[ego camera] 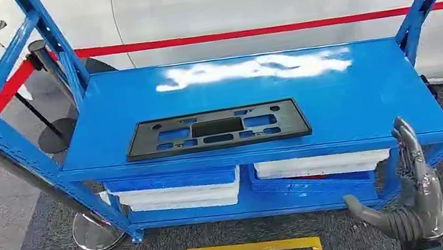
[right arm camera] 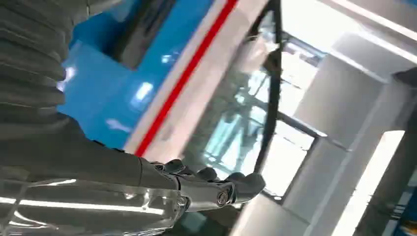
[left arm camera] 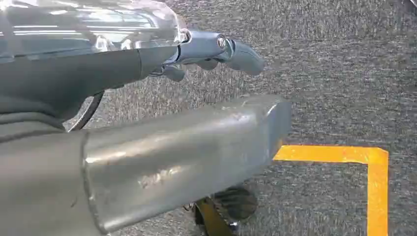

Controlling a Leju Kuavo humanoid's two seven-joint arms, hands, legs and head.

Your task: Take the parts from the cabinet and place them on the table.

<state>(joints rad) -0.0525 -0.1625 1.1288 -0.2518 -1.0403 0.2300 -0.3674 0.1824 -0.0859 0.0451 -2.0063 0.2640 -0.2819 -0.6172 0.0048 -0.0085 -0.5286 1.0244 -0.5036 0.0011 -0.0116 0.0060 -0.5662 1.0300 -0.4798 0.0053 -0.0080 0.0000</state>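
Black part lies flat on the blue cabinet top shelf, near edge, centre-left. Right hand raised near the right front corner, fingers spread, holding nothing. Left hand hangs over grey carpet, fingers extended, empty.

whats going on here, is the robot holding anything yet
Not yet. The robot stands in front of a blue shelf rack with a flat black plastic part lying on its top shelf. Its right hand is raised near the front right corner of the rack, fingers apart and holding nothing, clear of the part. Its left hand hangs low over the grey carpet, also holding nothing. Blue and white trays sit on the shelf below.
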